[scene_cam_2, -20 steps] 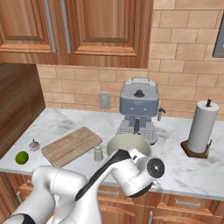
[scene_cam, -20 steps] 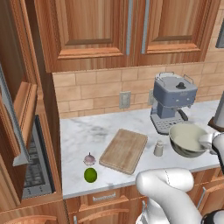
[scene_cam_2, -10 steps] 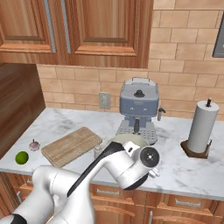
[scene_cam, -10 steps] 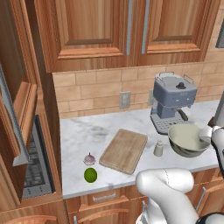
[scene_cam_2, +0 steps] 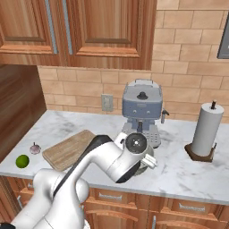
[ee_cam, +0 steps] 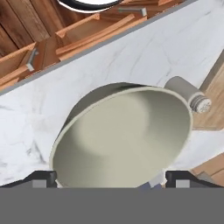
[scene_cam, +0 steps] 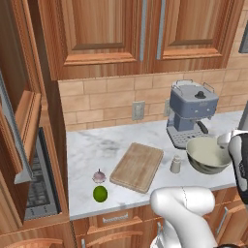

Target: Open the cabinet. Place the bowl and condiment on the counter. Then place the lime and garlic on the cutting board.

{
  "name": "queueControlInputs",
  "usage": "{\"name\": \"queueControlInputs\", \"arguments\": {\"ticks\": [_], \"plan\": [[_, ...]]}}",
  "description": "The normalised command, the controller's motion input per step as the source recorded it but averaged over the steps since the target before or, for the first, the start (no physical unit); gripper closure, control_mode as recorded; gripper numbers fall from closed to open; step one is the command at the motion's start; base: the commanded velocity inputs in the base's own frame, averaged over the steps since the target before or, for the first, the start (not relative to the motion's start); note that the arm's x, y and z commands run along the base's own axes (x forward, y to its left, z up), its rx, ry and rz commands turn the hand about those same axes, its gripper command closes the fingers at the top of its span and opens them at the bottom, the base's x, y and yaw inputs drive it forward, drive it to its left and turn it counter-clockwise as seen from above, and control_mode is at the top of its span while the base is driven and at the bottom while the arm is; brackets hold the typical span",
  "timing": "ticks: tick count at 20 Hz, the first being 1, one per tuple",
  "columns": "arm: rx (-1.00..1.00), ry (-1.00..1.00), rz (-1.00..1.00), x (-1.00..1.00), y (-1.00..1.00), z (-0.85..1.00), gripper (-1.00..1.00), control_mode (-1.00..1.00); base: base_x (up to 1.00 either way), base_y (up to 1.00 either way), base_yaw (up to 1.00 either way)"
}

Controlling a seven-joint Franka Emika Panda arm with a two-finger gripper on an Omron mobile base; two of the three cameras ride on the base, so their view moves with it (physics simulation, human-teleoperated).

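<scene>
1. Now our pincer [ee_cam: 107, 178] stands wide over the round deep bowl [ee_cam: 124, 135], dark outside and cream inside, its two fingertips [ee_cam: 41, 177] either side of the rim; a second ago it was half closed, so we judge the bowl just let go.
2. That bowl [scene_cam: 209, 155] sits upright, mouth up, on the white grey-veined marble desk [scene_cam: 97, 145] before the blue-grey coffee machine [scene_cam: 191, 111]; being round, it has no long axis.
3. Just beside it stands the small pale shaker bottle [scene_cam: 176, 164], upright.
4. Next, we think, come the green lime [scene_cam: 100, 193] and pinkish garlic bulb [scene_cam: 99, 176], both left of the light-wood cutting board [scene_cam: 137, 166], whose long axis runs diagonally.
</scene>
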Motion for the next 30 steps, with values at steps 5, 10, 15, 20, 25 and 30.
{"name": "queueControlInputs", "arguments": {"ticks": [5,10,15,20,25,30], "plan": [[-0.14,0.00,0.05,-0.08,0.30,0.53,-1.00,-1.00,0.00,0.00,0.00],[-0.08,0.01,0.02,-0.04,0.29,0.18,-1.00,-1.00,0.00,0.00,0.00],[-0.01,-0.03,0.02,-0.12,0.23,0.10,-1.00,-1.00,0.00,0.00,0.00],[-0.08,-0.01,0.06,-0.07,0.51,0.21,-1.00,-1.00,0.00,0.00,0.00],[-0.11,0.00,0.10,-0.05,0.52,0.21,-1.00,-1.00,0.00,0.00,0.00],[-0.11,0.00,0.12,-0.04,0.61,0.16,-1.00,-1.00,0.00,0.00,0.00]]}}
